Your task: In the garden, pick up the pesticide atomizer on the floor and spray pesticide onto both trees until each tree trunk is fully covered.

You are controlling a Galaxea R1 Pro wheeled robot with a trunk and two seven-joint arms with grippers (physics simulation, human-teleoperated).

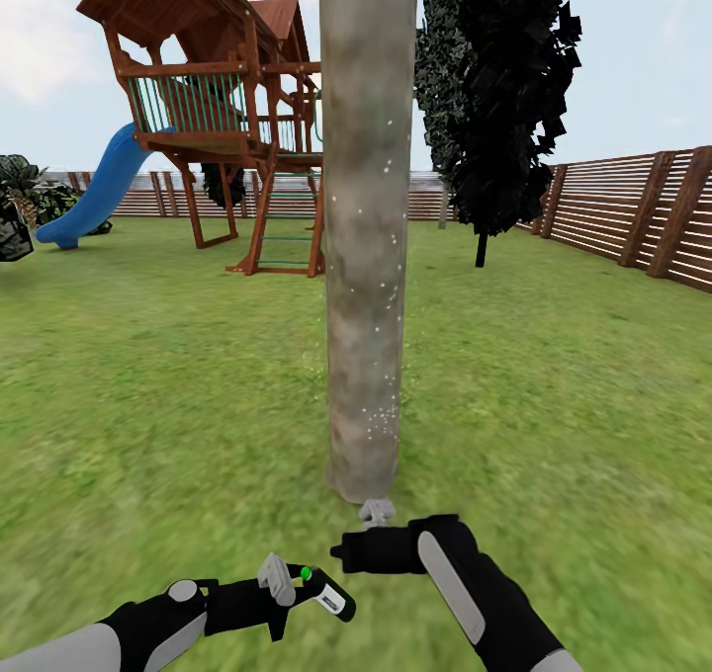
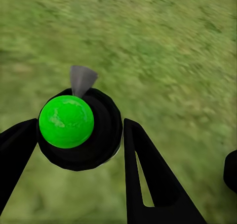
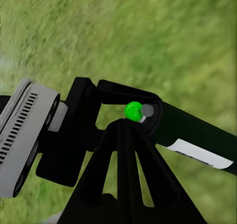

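Left claw (image 1: 282,581) clamped on atomizer (image 1: 324,593), white label unreadable. Right claw (image 1: 376,511) together beside atomizer nozzle; trunk (image 1: 366,257) at 12 o'clock, pesticide (image 1: 379,417) specks.

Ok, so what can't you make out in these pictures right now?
- Head view: the tree trunk's crown is cut off by the top edge.
- Head view: the trunk hides its own far side, so full pesticide coverage can't be judged.
- Head view: the pesticide atomizer is partly covered by the left gripper.
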